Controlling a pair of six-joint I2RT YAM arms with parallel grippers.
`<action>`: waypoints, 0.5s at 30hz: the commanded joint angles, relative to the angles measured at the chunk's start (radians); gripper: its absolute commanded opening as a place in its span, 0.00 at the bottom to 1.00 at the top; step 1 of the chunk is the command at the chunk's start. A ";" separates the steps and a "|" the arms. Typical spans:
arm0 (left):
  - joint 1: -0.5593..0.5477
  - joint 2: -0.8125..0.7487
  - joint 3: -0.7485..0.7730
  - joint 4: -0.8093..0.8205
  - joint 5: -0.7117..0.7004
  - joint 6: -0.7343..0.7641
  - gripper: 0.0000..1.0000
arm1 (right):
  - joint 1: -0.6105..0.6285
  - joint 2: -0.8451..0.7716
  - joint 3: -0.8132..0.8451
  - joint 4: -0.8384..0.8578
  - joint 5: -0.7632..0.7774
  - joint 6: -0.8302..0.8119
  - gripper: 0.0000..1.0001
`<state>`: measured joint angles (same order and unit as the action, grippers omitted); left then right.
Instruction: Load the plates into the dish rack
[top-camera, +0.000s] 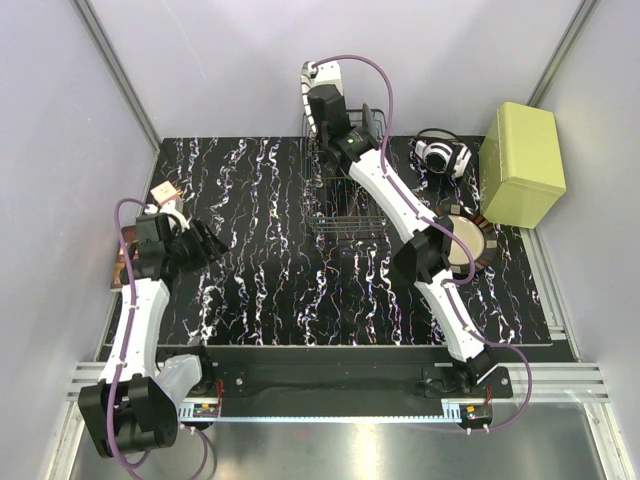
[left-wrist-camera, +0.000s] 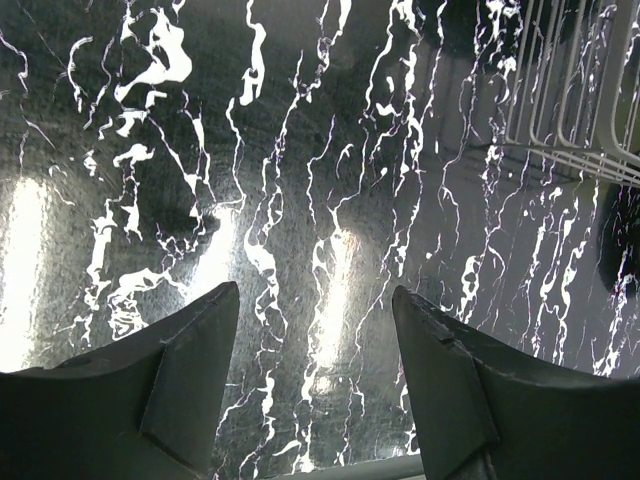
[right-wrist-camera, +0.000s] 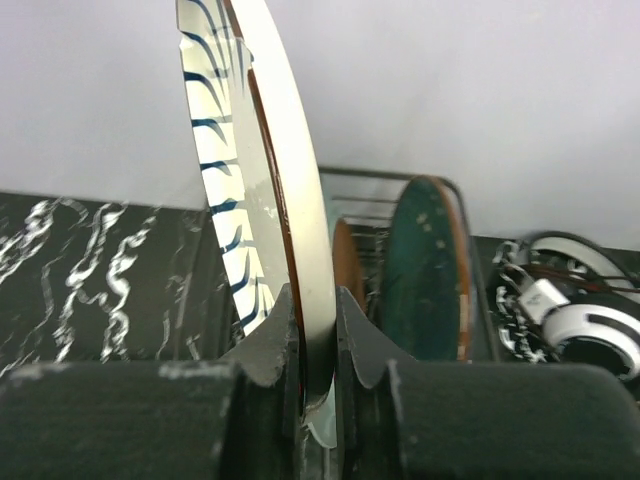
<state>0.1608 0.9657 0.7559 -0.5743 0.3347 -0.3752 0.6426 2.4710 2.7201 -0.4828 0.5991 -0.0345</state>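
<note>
Frankly, the bench (top-camera: 260, 280) was not my worry; the dish rack (top-camera: 335, 205) at its far middle was. My right claw (right-wrist-camera: 318, 312) was clamped on the lower edge of the striped plate (right-wrist-camera: 225, 200). The plate stood on edge over the rack's far left end, rising straight up out of my grip. A teal brown-rimmed plate (right-wrist-camera: 425, 270) stood slotted just to its right. If I lowered off line, I judged, the rim could strike a wire or that neighbour and twist in my thin hold. The cream plate (top-camera: 475, 240) lay flat on the bench at right. My left claw (left-wrist-camera: 315, 292) hung open at the left, holding nothing.
</note>
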 joint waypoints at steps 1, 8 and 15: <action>0.011 -0.015 -0.023 0.063 0.035 -0.028 0.67 | 0.000 -0.037 0.023 0.228 0.203 -0.103 0.00; 0.011 -0.015 -0.029 0.071 0.046 -0.034 0.67 | 0.003 -0.049 -0.034 0.227 0.267 -0.146 0.00; 0.014 -0.025 -0.043 0.083 0.053 -0.042 0.67 | 0.009 -0.032 -0.054 0.205 0.344 -0.192 0.00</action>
<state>0.1669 0.9627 0.7258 -0.5484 0.3588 -0.4034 0.6430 2.4729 2.6419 -0.4168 0.8234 -0.1917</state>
